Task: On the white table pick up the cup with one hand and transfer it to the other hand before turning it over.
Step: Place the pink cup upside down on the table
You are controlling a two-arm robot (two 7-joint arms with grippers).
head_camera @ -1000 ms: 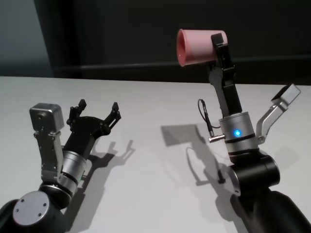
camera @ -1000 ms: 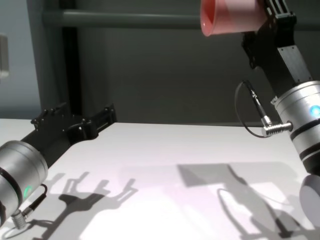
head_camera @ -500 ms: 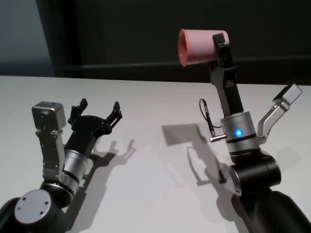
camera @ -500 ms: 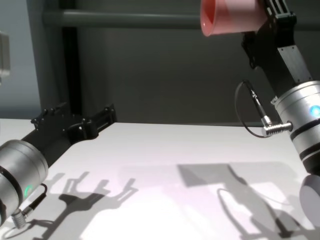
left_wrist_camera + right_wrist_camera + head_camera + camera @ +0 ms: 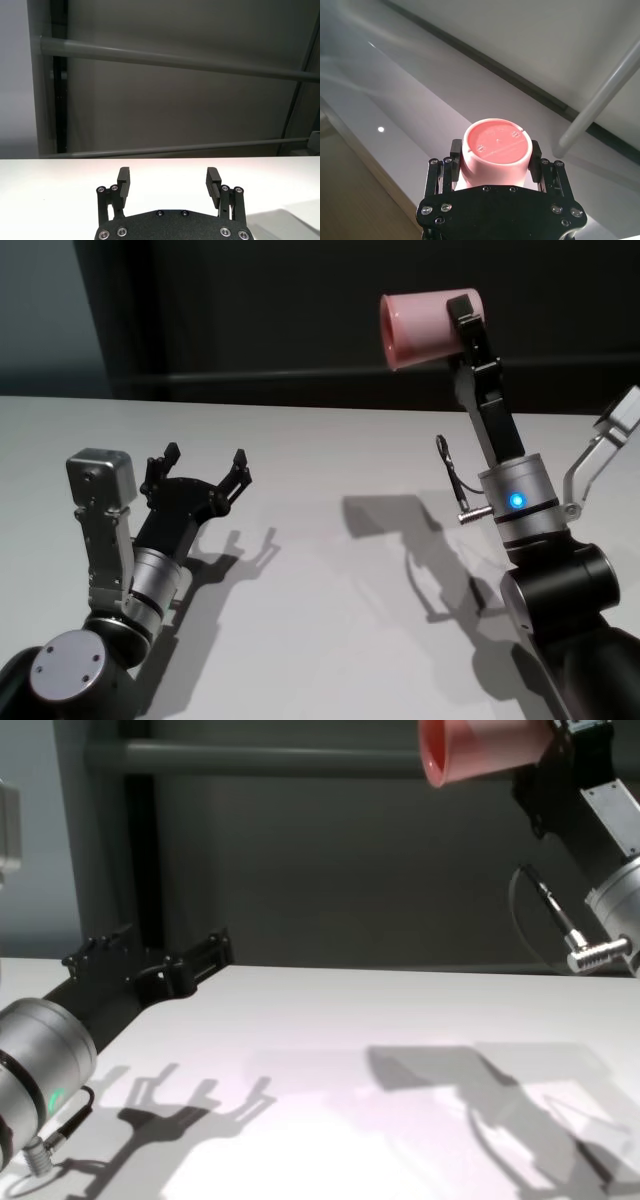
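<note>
I counted one cup (image 5: pixel 425 330), salmon-pink. There was one white table (image 5: pixel 320 490). I had two grippers in view: the left gripper (image 5: pixel 205 472) and the right gripper (image 5: pixel 495 154). Nothing else was countable.

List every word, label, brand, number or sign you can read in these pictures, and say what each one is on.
No readable text anywhere.
Salmon-pink plastic cup, base: faint moulded marks and a raised bar, too small to read.
Black right gripper, black left gripper, white matte table: no lettering visible.
</note>
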